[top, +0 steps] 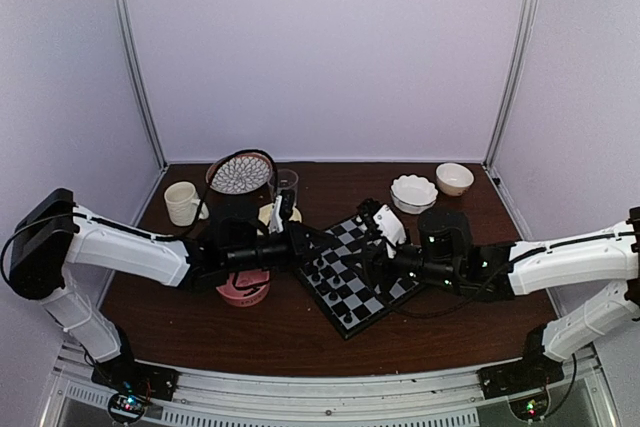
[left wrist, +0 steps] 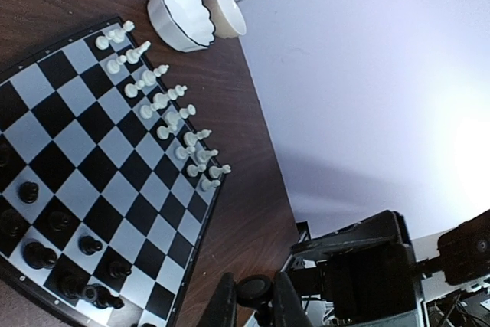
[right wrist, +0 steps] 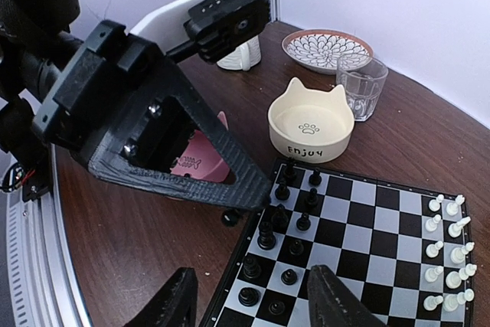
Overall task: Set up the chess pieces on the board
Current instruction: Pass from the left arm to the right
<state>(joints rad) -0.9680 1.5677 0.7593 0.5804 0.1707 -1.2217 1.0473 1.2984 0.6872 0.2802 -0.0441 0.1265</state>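
Note:
The board lies slanted in mid-table. It also shows in the right wrist view and in the left wrist view. Several black chess pieces stand along its near-left side, seen too in the left wrist view. White pieces line the opposite side. My left gripper is shut on one black piece, held just off the board's edge above the table; the piece also shows in the right wrist view. My right gripper is open and empty, hovering over the board.
A pink bowl and a cream cat bowl sit beside the board. A glass, a patterned plate and a white mug stand behind. A scalloped white bowl and a small cream bowl sit far right.

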